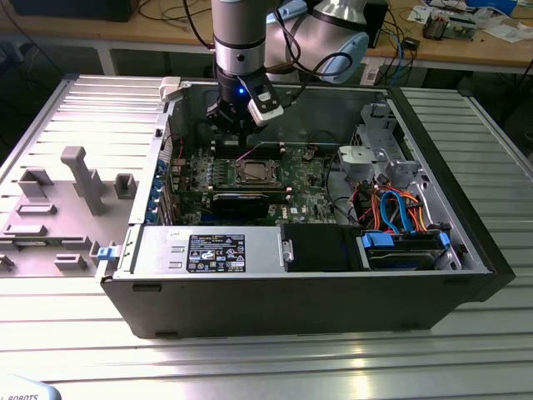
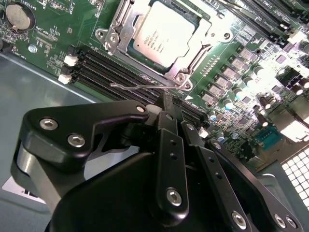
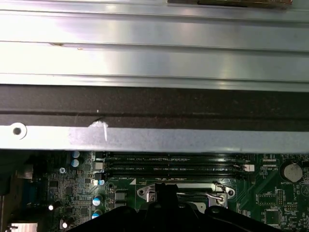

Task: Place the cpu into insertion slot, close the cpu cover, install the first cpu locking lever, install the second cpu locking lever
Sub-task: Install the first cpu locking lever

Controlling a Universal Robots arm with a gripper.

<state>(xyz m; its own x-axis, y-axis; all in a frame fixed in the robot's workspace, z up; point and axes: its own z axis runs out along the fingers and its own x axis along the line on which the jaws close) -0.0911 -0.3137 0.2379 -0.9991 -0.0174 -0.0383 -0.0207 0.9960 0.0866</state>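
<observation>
I see the cpu (image 2: 161, 35) already seated in the insertion slot (image 2: 126, 25) with the cpu cover (image 2: 193, 54) down around it. My gripper (image 2: 166, 104) hangs just above a thin wire locking lever (image 2: 145, 87), fingers pressed together on nothing. The lever looks springy to me; I judge it could slip sideways and scrape the memory slots (image 2: 111, 67) beside it.

arm (image 1: 241, 33): vertical, upper centre of exterior view | gripper (image 2: 166, 104): fingers pressed together, pointing down | wrist (image 1: 241, 87): blue light lit, upper centre
</observation>
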